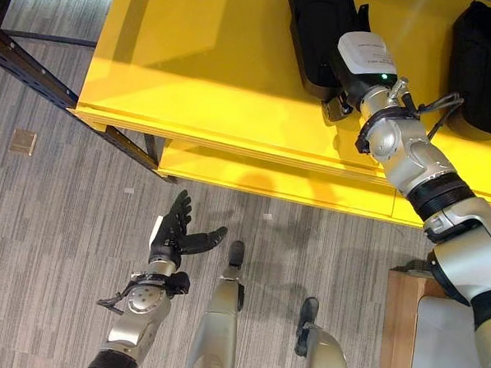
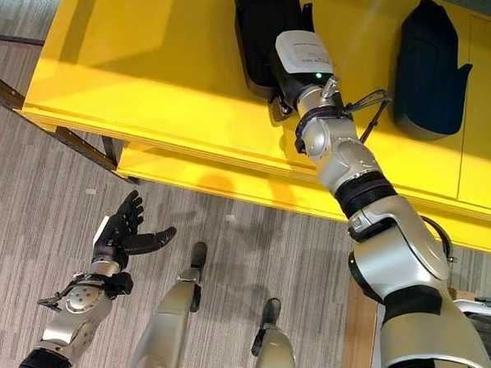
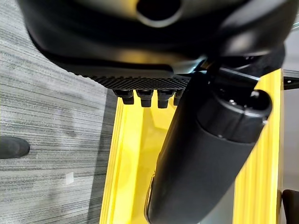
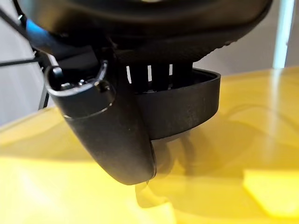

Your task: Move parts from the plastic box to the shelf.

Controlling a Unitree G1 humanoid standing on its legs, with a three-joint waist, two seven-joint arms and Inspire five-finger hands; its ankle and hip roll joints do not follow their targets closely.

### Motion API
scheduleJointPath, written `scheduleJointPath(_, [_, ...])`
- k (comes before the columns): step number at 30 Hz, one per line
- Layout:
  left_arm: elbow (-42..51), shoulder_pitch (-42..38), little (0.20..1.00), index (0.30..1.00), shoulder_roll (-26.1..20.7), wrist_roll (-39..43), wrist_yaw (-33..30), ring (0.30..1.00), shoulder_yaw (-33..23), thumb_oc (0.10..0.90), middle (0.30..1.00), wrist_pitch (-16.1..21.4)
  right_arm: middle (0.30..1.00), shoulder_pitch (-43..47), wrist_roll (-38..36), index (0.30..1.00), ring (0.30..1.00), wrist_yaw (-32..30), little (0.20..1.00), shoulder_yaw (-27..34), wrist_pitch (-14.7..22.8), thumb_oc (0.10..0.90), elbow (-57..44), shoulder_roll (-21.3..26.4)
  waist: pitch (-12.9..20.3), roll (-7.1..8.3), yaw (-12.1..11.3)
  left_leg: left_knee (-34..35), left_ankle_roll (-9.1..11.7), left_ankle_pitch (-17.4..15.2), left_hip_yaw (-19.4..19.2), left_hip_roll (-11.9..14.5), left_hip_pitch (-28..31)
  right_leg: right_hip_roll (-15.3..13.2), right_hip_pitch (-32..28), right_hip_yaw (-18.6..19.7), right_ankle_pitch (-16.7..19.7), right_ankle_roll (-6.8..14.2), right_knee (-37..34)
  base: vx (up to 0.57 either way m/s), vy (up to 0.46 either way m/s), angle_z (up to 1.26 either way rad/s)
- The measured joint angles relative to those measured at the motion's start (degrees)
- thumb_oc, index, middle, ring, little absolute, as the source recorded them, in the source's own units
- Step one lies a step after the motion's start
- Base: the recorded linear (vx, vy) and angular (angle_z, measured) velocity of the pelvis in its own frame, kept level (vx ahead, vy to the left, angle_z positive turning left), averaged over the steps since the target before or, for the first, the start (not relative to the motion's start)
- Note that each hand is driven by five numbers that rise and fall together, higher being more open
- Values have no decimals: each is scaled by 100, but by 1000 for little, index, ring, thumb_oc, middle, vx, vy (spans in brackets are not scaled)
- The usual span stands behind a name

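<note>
On shelf (image 1: 210, 75): right robot hand (image 4: 140, 116) gripping black part (image 1: 315, 31).

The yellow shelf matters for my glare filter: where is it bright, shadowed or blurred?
Left eye view: a bright band crosses the yellow shelf, with darker shade behind it and the arm's soft shadow on its lower ledge. Right wrist view: the shelf surface is washed-out and blurred near the camera; the right hand on the black part casts a faint shadow. Left wrist view: the left hand looms dark.
</note>
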State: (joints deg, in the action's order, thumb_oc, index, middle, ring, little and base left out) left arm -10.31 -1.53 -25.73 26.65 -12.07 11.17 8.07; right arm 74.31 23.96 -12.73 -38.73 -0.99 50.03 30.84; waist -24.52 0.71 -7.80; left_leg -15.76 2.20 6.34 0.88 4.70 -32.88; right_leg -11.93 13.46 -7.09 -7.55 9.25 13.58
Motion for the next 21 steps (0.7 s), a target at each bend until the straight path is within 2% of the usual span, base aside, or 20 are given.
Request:
scheduleJointPath(4, [18,-7,1000,1000,1,0,1,1000,1,900,1000,3,300,0,-68,300,300,-45,300,38,-64,400,42,-61,1,-2,4,-5,0,0,-2,-1,1,-2,4,4,0,1,12,0,0,0])
scheduleJointPath(15, [24,-8,1000,1000,0,-1,-34,1000,21,900,1000,3,300,-79,-458,300,300,-321,300,611,-241,400,373,-537,9,-43,67,-46,-10,-9,-10,-6,6,-15,15,19,-25,17,85,0,0,0])
scheduleJointPath(21, [32,-11,1000,1000,1,-1,-104,1000,50,900,1000,3,300,-79,-506,300,300,-410,300,634,-247,400,494,-612,20,-70,82,-59,-11,-11,-4,-10,6,-17,15,17,-37,18,108,0,0,0])
